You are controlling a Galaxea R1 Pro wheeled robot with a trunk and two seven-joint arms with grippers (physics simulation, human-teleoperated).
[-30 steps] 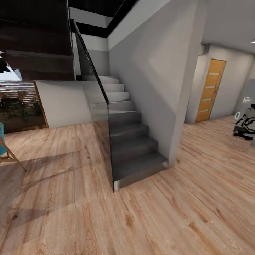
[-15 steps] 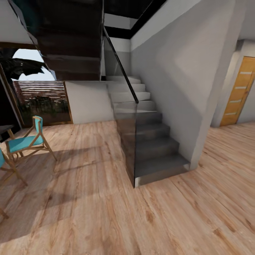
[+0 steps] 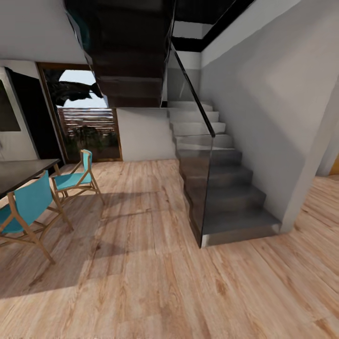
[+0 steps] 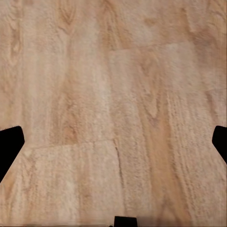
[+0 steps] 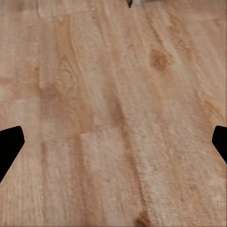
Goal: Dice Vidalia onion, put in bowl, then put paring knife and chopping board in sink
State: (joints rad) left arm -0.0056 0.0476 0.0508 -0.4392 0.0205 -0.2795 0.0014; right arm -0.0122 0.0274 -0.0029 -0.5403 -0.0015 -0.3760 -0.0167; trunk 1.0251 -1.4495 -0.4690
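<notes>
The Vidalia onion lies somewhere off in the kitchen; expect it round, firm, slick-skinned — best held across its widest part. Here a grey staircase (image 3: 221,188) rises from the wooden floor (image 3: 141,282), turquoise chairs (image 3: 33,207) left of it. Both wrist views look down at floorboards, left gripper (image 4: 113,142) and right gripper (image 5: 113,142) spread wide — empty.
</notes>
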